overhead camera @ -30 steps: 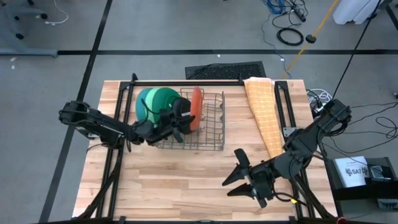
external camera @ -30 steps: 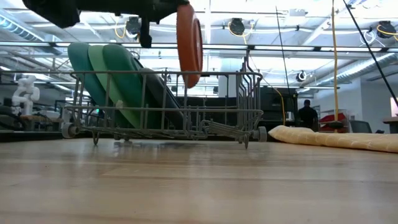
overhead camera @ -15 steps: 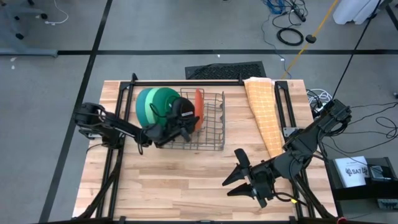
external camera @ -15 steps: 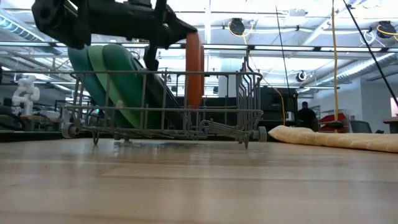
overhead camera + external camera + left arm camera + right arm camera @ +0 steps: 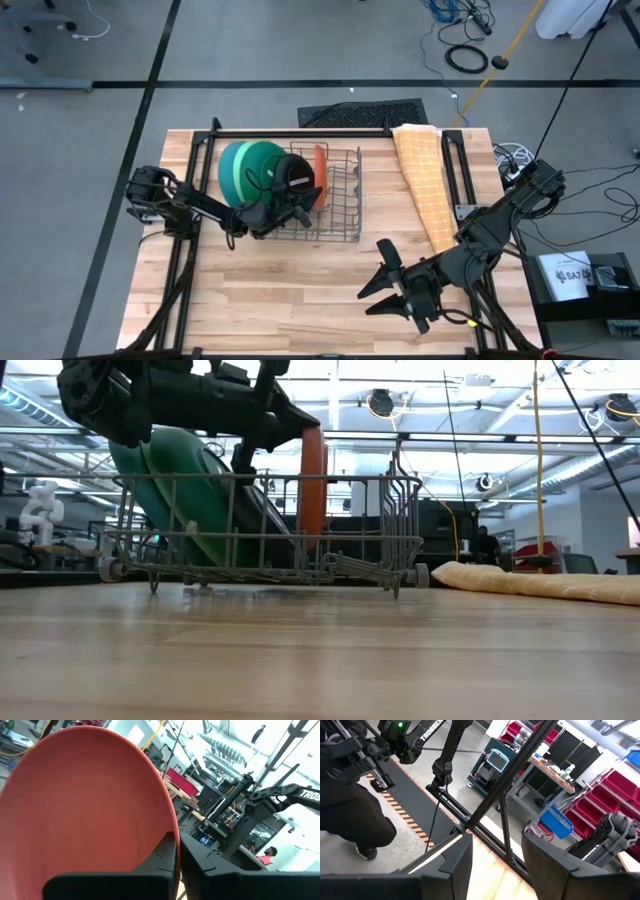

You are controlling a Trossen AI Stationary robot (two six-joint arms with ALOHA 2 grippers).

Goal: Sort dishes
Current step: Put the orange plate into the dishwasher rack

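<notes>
My left gripper (image 5: 296, 196) hangs over the grey wire rack (image 5: 340, 200) and is shut on the orange plate (image 5: 318, 170). In the low view the orange plate (image 5: 312, 485) stands on edge, its lower half down between the rack's wires. Teal (image 5: 125, 455), light green (image 5: 158, 470) and dark green (image 5: 200, 495) plates lean together at the rack's left end, their lower edges inside it. A black plate leans beside them. My right gripper (image 5: 385, 288) waits open above the table's near right part. My left gripper pinches the orange plate's rim (image 5: 169, 827) between its two fingers (image 5: 162, 857), one on each face. The fingers come from the table's left, about level. The plate stays upright, its lower part inside the rack; whether it rests on the rack's floor I cannot tell.
The orange checked cloth (image 5: 425, 180) lies along the table's far right side. A black mat (image 5: 362, 112) sits beyond the far edge. Bare wood (image 5: 300, 290) stretches between the rack and the near edge. Black frame rails (image 5: 195, 180) run along both sides.
My left gripper has come down over the rack, still shut on the orange plate. The plate was above the rack's top wires and slightly turned. It now stands edge-on, its lower half sunk between the wires. The green plates and right arm have not moved.
</notes>
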